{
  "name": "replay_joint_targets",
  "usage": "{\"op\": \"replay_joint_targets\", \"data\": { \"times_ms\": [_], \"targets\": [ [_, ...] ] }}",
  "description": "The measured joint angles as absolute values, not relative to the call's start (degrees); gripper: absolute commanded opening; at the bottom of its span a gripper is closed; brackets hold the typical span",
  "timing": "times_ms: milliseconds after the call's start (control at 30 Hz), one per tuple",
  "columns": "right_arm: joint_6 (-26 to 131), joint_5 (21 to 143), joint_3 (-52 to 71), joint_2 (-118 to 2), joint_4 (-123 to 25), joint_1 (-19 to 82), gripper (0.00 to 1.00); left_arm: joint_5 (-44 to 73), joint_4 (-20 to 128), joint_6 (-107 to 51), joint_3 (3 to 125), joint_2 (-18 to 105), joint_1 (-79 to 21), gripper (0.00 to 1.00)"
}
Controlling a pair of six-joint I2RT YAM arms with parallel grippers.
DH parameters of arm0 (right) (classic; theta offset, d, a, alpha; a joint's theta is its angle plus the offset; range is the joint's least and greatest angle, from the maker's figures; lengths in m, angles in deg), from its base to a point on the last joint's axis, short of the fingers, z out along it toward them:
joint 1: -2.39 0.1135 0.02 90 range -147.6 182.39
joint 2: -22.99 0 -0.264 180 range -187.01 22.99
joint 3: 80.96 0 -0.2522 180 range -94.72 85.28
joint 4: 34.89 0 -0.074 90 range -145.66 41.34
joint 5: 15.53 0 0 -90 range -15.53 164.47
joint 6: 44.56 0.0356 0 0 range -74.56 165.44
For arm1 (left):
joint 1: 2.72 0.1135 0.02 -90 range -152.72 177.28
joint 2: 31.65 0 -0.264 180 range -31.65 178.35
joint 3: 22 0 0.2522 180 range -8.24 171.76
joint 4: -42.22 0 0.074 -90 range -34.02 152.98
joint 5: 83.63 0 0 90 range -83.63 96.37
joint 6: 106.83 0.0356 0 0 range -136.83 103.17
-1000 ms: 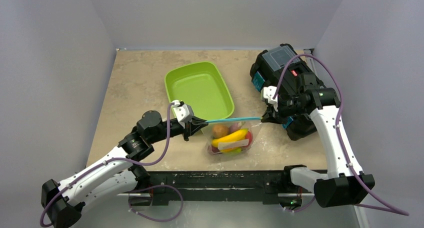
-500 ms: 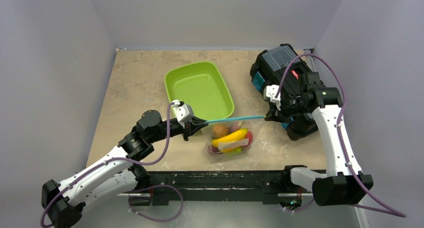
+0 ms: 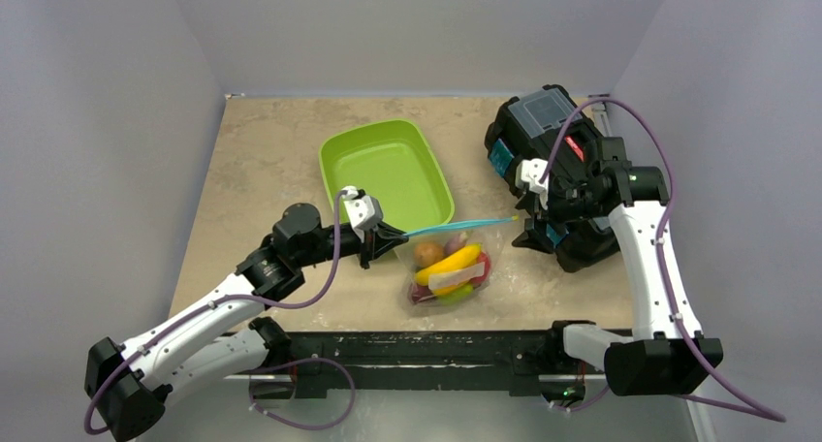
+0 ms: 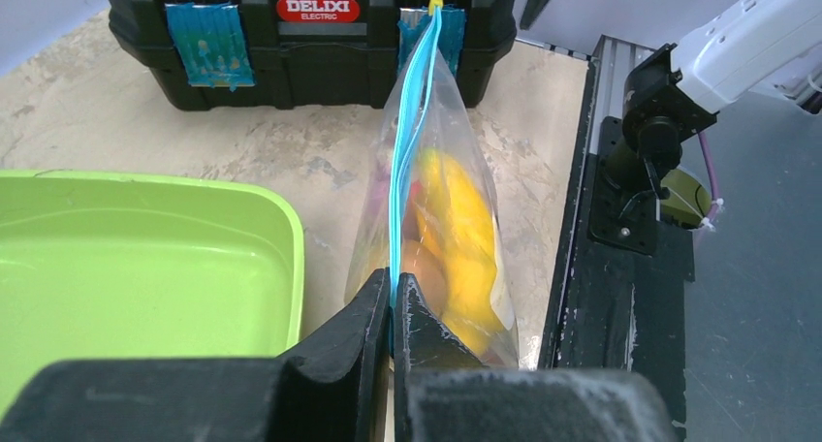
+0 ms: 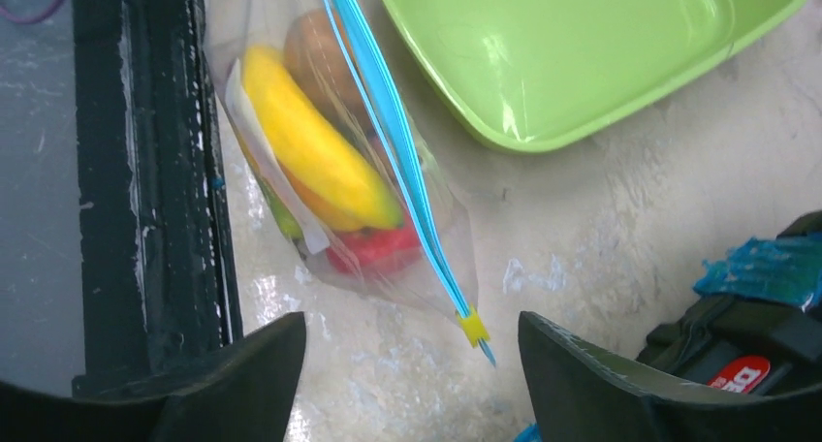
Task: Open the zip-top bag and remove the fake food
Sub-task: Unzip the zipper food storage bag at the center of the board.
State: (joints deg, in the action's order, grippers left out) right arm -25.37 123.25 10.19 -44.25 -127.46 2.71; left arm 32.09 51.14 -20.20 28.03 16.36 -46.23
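The clear zip-top bag (image 3: 452, 264) hangs just above the table's front middle, its blue zip strip (image 3: 460, 227) on top. Inside it is the fake food: a yellow banana (image 3: 448, 265), a brown piece (image 3: 427, 253) and a red piece (image 3: 482, 266). My left gripper (image 3: 388, 236) is shut on the strip's left end; the left wrist view shows the jaws pinching the strip (image 4: 393, 268). My right gripper (image 3: 531, 235) stands open just past the strip's right end. In the right wrist view the yellow slider (image 5: 473, 328) hangs free between the wide-apart fingers (image 5: 262, 364).
An empty green tray (image 3: 334, 156) lies behind the bag. A black toolbox (image 3: 533, 122) stands at the back right, close behind my right gripper. The table's black front rail (image 3: 417, 350) runs just below the bag.
My right gripper has opened and let go of the zip strip's right end, drawing back a little. The bag now hangs from the left gripper alone, which has shifted slightly right.
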Motion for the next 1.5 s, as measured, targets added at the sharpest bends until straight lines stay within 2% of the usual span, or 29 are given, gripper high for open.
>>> {"op": "replay_joint_targets", "data": {
  "times_ms": [367, 567, 700, 867, 1100, 1500],
  "targets": [
    [-22.8, 132.7, 9.8, -43.2, -127.5, 2.5, 0.91, 36.1, 52.0, -20.1, 29.0, 17.0, -46.2, 0.0],
    [-19.6, 137.8, 9.8, -41.1, -127.7, -7.0, 0.91, 38.1, 55.7, -18.7, 30.3, 16.1, -46.2, 0.0],
    [-19.1, 138.5, 10.2, -40.2, -127.6, -8.5, 0.92, 38.8, 56.5, -19.0, 30.5, 15.2, -46.2, 0.0],
    [-19.1, 138.5, 11.7, -37.5, -127.7, -8.5, 0.96, 39.1, 56.6, -19.7, 30.4, 14.4, -46.2, 0.0],
    [-18.7, 138.2, 11.8, -33.2, -127.8, -6.0, 0.96, 39.1, 56.0, -21.6, 29.9, 14.4, -46.2, 0.0],
    [-19.1, 137.0, 11.9, -35.6, -127.8, 1.7, 0.94, 39.0, 56.6, -23.3, 29.8, 13.7, -46.3, 0.0]
  ]
}}
